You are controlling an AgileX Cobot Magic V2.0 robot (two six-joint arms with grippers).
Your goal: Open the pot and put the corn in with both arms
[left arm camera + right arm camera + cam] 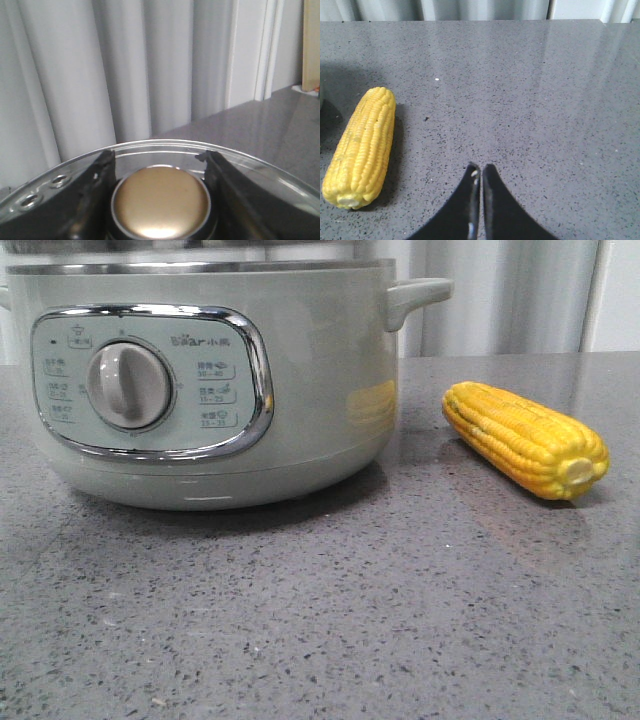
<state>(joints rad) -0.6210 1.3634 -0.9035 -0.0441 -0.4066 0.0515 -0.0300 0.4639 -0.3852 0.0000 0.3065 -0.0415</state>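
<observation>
The pale green pot (300, 390) stands at the left of the grey table, its dial panel facing the front view. The yellow corn (525, 438) lies on the table to its right, stub end toward the camera. No gripper shows in the front view. In the left wrist view my left gripper (157, 157) has one finger on each side of the gold knob (160, 200) of the glass lid (150, 148), closed against it. In the right wrist view my right gripper (481, 167) is shut and empty above bare table, with the corn (362, 145) off to one side.
Pale curtains (100, 65) hang behind the table. The pot's side handle (415, 295) juts out toward the corn. The grey speckled tabletop (545, 100) stretches beyond the right gripper.
</observation>
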